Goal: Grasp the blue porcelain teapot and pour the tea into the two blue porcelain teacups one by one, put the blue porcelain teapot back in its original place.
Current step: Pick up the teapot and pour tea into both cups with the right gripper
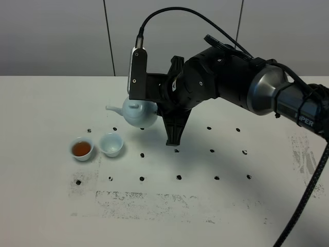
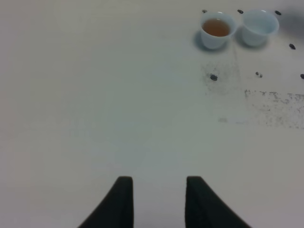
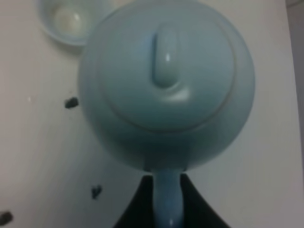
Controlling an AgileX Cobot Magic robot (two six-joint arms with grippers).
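Note:
The blue porcelain teapot (image 1: 138, 113) hangs above the table, lid on and spout pointing left. My right gripper (image 1: 156, 106) is shut on its loop handle (image 3: 167, 204), whose base sits between the dark fingers of the right gripper (image 3: 167, 202). Just in front of and below the spout stand the two blue porcelain teacups: the left one (image 1: 81, 148) (image 2: 217, 29) holds amber tea, the right one (image 1: 111, 144) (image 2: 259, 26) looks empty. The empty cup (image 3: 66, 19) shows past the pot's body. My left gripper (image 2: 159, 202) stands open over bare table, far from the cups.
Small black dot marks (image 1: 179, 177) form a grid on the white table (image 1: 46, 103), with smudged grey print patches (image 1: 139, 198) toward the front. The right arm's bulky dark body (image 1: 241, 82) and cable (image 1: 303, 206) fill the right side. A grey wall stands behind.

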